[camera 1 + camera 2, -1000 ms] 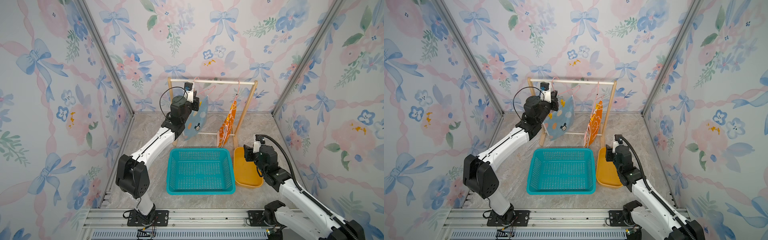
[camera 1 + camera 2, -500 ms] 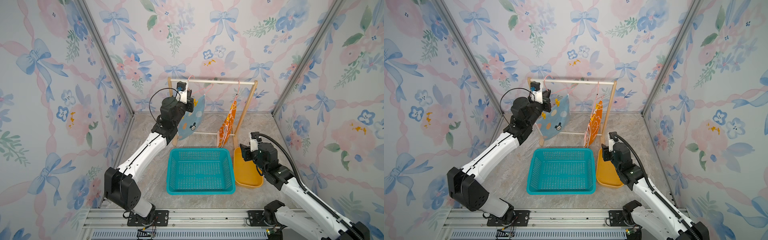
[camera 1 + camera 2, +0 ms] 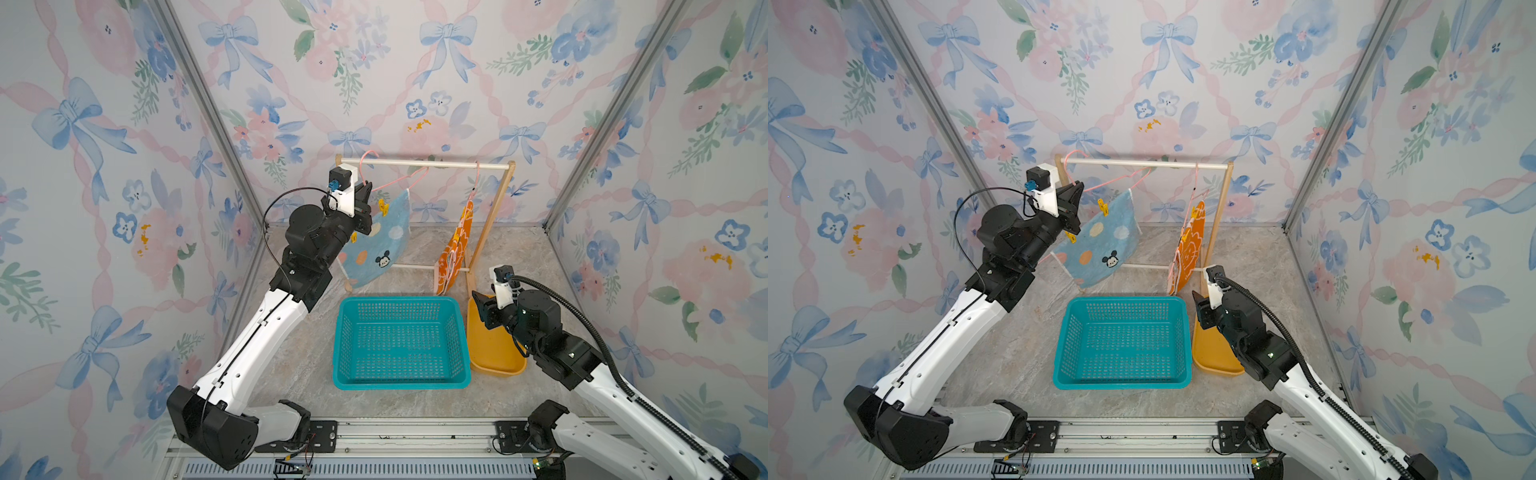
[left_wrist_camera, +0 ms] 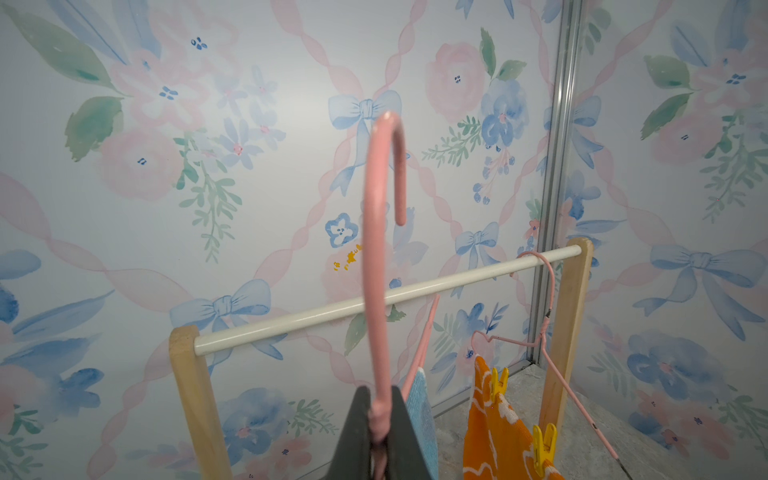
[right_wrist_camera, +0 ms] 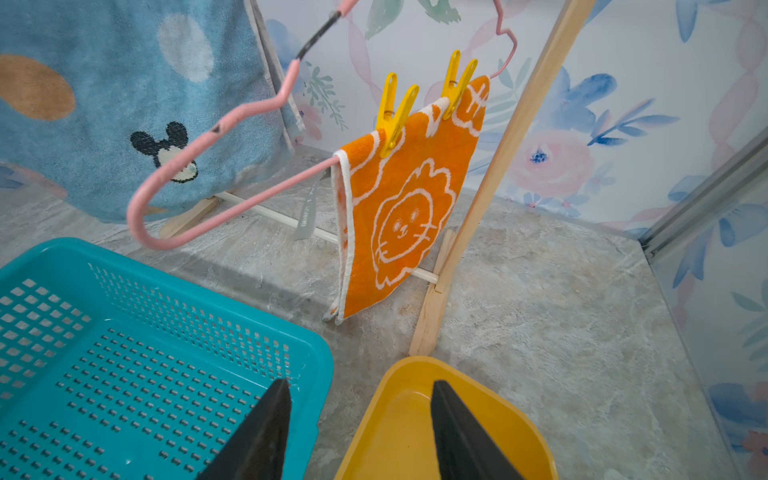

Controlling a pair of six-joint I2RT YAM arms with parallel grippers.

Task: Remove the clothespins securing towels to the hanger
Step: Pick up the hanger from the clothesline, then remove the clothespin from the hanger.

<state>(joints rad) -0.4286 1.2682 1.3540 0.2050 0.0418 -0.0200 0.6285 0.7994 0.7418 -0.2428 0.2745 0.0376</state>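
Note:
My left gripper (image 4: 379, 419) is shut on the neck of a pink hanger (image 4: 376, 249), whose hook stands free in front of the white rail (image 4: 374, 299). The light blue spotted towel (image 3: 380, 239) hangs tilted from this hanger, held by two yellow clothespins (image 3: 382, 206) (image 3: 353, 237). The orange lion towel (image 5: 407, 199) hangs on a second pink hanger (image 4: 544, 324) that sits on the rail, pinned by two yellow clothespins (image 5: 395, 110) (image 5: 457, 83). My right gripper (image 5: 359, 399) is open and empty, low in front of the orange towel.
The wooden rack (image 3: 492, 216) stands at the back of the stone floor. A teal perforated basket (image 3: 401, 300) sits in the middle, and a yellow tray (image 3: 494, 365) lies to its right under my right gripper. Patterned walls close in on three sides.
My left gripper has drawn the hanger with the blue towel leftward, away from the rail's middle, tilting the towel. My right gripper has shifted slightly left, toward the basket.

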